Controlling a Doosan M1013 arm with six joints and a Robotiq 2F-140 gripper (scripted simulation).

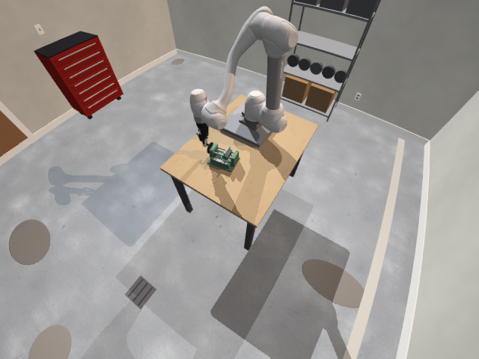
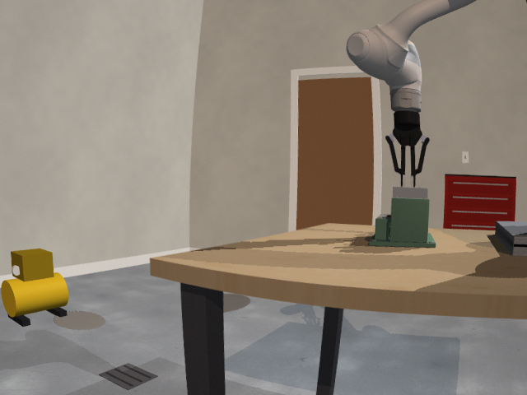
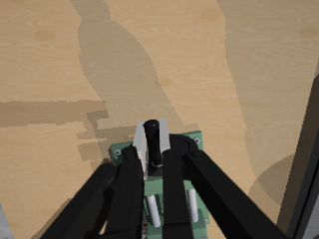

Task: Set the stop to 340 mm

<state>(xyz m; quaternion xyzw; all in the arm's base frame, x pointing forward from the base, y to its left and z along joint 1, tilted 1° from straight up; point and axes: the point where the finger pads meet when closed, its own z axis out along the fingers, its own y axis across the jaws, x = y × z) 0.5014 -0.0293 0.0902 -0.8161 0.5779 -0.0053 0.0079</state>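
Observation:
A small green stop fixture (image 1: 223,156) with two pale guide rods stands on the wooden table (image 1: 242,162), near its far left side. It also shows in the exterior view (image 2: 404,220) as a green block with a grey top. At the fixture's end sits a dark round handwheel with a black crank handle (image 3: 154,141). My gripper (image 3: 154,130) comes down from above and is shut on that black handle, its pale finger pads on either side. In the top and exterior views the gripper (image 1: 203,140) (image 2: 407,174) hangs over the fixture's far end. The scale reading is not legible.
The arm's grey base plate (image 1: 247,129) sits at the table's back edge. A red tool chest (image 1: 78,73) stands by the left wall, a metal shelf rack (image 1: 328,54) behind the table. A yellow compressor (image 2: 31,286) is on the floor.

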